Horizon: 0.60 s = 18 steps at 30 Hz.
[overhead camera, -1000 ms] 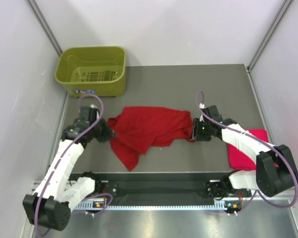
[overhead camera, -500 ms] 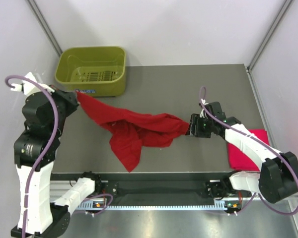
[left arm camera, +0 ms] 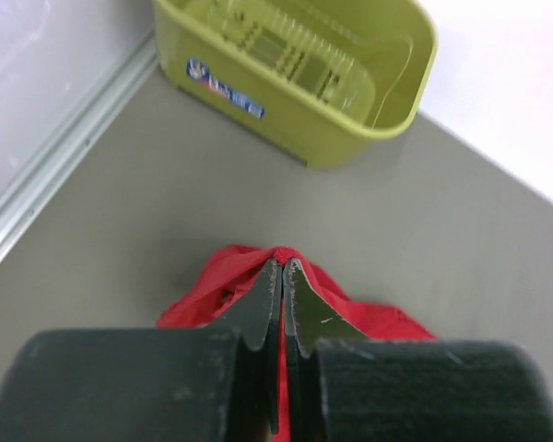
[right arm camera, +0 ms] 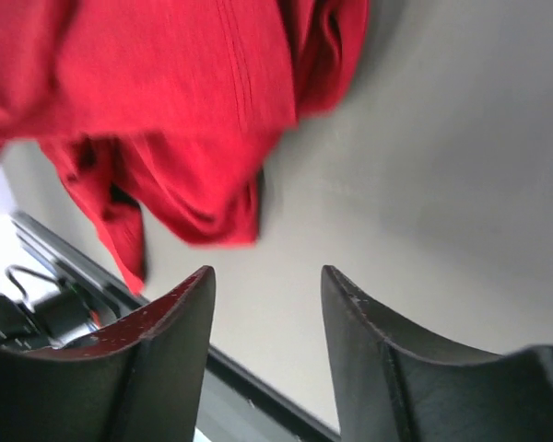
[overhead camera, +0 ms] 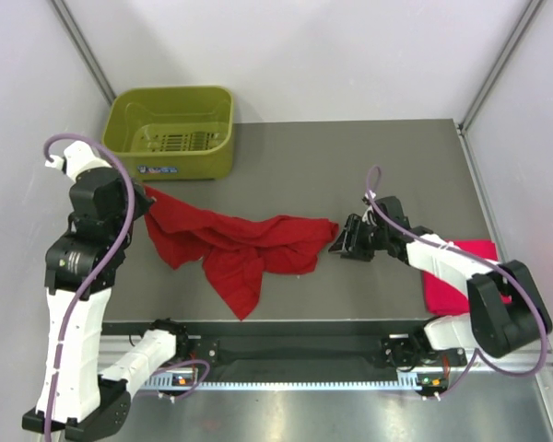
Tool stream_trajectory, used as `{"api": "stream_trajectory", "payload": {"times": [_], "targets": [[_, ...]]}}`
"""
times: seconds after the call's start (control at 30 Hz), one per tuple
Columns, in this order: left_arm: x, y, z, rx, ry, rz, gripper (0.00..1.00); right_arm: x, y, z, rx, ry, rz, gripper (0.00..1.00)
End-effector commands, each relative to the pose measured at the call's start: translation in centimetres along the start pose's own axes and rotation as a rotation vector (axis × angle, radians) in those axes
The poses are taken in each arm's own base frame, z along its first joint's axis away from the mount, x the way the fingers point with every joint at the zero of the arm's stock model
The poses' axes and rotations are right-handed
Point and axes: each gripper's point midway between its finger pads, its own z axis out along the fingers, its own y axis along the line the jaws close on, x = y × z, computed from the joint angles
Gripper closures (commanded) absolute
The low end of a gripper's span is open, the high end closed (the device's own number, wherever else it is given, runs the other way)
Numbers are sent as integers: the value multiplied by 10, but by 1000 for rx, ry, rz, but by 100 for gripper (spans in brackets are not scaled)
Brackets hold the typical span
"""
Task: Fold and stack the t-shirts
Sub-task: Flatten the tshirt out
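Just now the right gripper [right arm camera: 267,281] has released, jaws spread and empty. The left gripper [overhead camera: 146,197] pinches the deep red t-shirt [overhead camera: 249,244] lying centre-left, holding one end high above the table.

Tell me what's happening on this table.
The left gripper is shut on one end of the deep red t-shirt, near the olive basket. The rest of the shirt lies crumpled and unfolded on the table. The right gripper is open beside the shirt's other end and holds nothing. The pinkish red t-shirt lies at the table's right edge.
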Motion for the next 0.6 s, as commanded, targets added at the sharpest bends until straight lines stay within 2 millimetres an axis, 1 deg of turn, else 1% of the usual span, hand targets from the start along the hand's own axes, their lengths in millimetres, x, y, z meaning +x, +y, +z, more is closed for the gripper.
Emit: {"api": "stream_trajectory", "payload": {"times": [0.0,0.03,0.1,0.13,0.2,0.23,0.27,0.37,0.47,0.57], "targets": [[5,-10,8,37,13,-7,100,-31,29,11,-121,-112,-1,51],[7,-9,10,33,22,-1,100,-38,34,17,-147,-132,-5,53],[11,-9,13,28,37,14,100,-42,35,25,-158,-118,12,56],[12,-11,14,34,42,14,100,-43,35,34,-154,-92,14,60],[14,-12,17,35,53,23,100,-45,32,41,-142,-78,19,63],[16,-14,17,42,59,23,100,-45,29,46,-137,-68,37,67],[16,-15,19,42,64,26,100,-48,31,48,-154,-76,57,68],[19,-16,21,45,74,31,100,-50,30,52,-167,-80,86,68],[20,-17,22,48,80,35,100,-60,31,50,-175,-105,105,67],[21,-16,23,45,84,48,100,-63,27,47,-161,-105,116,63]]}}
